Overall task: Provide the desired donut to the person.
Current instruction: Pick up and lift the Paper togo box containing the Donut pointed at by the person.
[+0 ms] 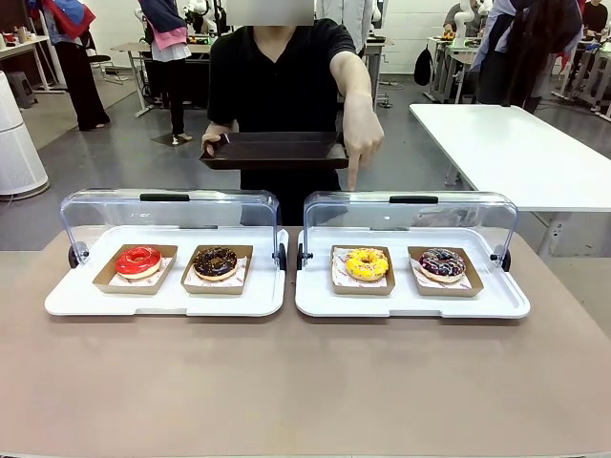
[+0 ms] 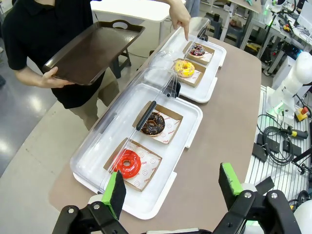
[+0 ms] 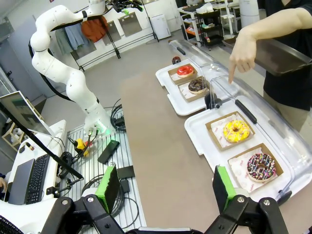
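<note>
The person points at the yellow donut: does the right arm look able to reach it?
Probably yes: the clear lid is swung back, the yellow donut lies uncovered, and the right end effector is open.

Bench point(image 1: 305, 382): matt, smooth top. Display trays point(image 1: 172, 303): white glossy plastic. Lids point(image 1: 105, 208): clear plastic w/ glare. Donut holders point(image 1: 134, 288): brown cardboard. Yellow donut point(image 1: 367, 263): shiny glaze, rough sprinkles. Serving tray point(image 1: 277, 153): dark semi-matt plastic.

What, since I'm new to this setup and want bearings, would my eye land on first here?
Four donuts in a row, in two open white display cases: a red donut and a chocolate donut on the left, a yellow donut and a sprinkled donut on the right. Beyond them, the person's pointing hand aims a finger down toward the yellow donut; the other hand holds a dark serving tray.
</note>
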Robot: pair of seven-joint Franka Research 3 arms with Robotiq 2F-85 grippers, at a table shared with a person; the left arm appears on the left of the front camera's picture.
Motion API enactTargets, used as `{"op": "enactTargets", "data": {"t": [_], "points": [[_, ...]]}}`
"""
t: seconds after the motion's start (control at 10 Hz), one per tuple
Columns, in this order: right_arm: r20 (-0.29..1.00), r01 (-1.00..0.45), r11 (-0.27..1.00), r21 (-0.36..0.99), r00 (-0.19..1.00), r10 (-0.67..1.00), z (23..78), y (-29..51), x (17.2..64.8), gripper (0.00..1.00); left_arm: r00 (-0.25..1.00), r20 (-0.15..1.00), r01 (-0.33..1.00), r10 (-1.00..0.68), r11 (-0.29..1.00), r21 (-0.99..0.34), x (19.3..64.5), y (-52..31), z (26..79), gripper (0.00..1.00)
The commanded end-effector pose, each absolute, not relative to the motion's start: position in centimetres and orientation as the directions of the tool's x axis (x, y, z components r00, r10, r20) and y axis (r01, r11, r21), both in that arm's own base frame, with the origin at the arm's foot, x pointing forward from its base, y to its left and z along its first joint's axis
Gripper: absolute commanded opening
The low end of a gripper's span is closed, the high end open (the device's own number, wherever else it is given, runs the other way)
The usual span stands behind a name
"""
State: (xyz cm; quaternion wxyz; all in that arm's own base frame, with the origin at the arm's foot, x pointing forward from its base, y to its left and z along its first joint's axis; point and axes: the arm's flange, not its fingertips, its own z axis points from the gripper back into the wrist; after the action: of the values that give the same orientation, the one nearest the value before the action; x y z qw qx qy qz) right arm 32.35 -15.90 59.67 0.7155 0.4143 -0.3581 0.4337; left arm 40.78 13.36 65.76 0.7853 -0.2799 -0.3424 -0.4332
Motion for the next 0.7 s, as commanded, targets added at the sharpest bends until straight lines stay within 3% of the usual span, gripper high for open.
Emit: {"op": "enactTargets", "data": {"t": [0.0, 0.4, 0.6], "points": [[0.875, -0.922, 0.269, 0.279, 0.359, 0.324, 59.6, -15.9, 32.4, 1.0, 0.387, 0.784, 0.874, -0.486, 0.464, -0.145, 40.8, 13.4, 66.0, 1.0], [0.872, -0.917, 0.28, 0.282, 0.367, 0.324, 59.7, -15.9, 32.3, 1.0, 0.387, 0.784, 0.874, -0.486, 0.464, -0.145, 40.8, 13.4, 66.0, 1.0], [0.752, -0.955, 0.223, 0.193, 0.29, 0.591, 61.0, -9.4, 33.3, 1.0, 0.387, 0.784, 0.874, -0.486, 0.464, -0.145, 40.8, 13.4, 66.0, 1.0]]}}
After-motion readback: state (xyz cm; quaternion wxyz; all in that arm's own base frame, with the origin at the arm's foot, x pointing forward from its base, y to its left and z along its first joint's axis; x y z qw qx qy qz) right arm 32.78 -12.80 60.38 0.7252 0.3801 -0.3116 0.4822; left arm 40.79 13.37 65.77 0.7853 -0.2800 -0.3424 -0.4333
